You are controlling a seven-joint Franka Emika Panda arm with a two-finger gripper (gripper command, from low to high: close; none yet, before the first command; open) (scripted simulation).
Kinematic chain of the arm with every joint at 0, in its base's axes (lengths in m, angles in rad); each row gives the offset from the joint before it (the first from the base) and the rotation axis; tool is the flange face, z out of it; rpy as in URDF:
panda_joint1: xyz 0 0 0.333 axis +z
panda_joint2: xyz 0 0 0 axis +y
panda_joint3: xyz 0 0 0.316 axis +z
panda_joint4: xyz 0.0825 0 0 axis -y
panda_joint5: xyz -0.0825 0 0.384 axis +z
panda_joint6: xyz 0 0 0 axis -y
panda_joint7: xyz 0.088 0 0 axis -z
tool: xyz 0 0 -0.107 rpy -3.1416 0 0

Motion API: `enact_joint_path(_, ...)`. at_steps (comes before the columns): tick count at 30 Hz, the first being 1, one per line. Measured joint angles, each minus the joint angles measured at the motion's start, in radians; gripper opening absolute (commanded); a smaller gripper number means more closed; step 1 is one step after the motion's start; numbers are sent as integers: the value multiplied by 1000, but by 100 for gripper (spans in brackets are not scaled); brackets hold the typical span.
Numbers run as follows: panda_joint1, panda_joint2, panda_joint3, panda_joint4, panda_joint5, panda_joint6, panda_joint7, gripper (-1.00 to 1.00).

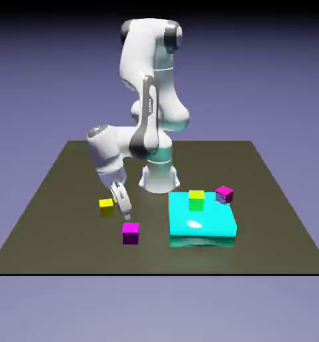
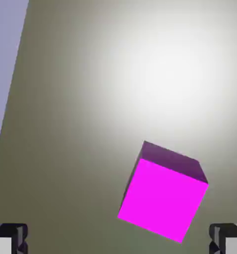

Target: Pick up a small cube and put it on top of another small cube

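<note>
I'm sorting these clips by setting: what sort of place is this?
A simulated robotics test scene, it seems: a white robot arm, a dark tabletop and a plain blue-violet backdrop.

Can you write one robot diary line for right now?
tool: open, empty | magenta cube: on table | green cube: on cyan block

The robot's arm (image 1: pixel 142 57) is mostly glossy white, its segments smooth and rounded like bulging tubes. Dark grey caps sit on either side of the top joint, near the upper middle of the frame. A grey strip with small dark lettering runs down one slim segment, ending at a dark grey elbow band. The base (image 1: pixel 159 179) is white and flared. The hand (image 1: pixel 121 198) is white with greyish edges; its fingertips (image 2: pixel 10 238) look black and pale grey, squared off.
</note>
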Motion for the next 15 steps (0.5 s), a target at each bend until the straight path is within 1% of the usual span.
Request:
enact_joint_path(1, -32, 36, 11, 12, 30, -28, 33, 0)
enact_joint_path(3, -42, 47, 15, 15, 39, -37, 43, 0)
enact_joint_path(8, -28, 228, 61, 33, 128, 130, -33, 0)
enact_joint_path(9, -27, 244, 65, 35, 136, 144, -40, -100)
enact_joint_path(11, -27, 244, 65, 35, 136, 144, -40, -100)
enact_joint_path(15, -38, 99, 28, 21, 66, 11, 20, -100)
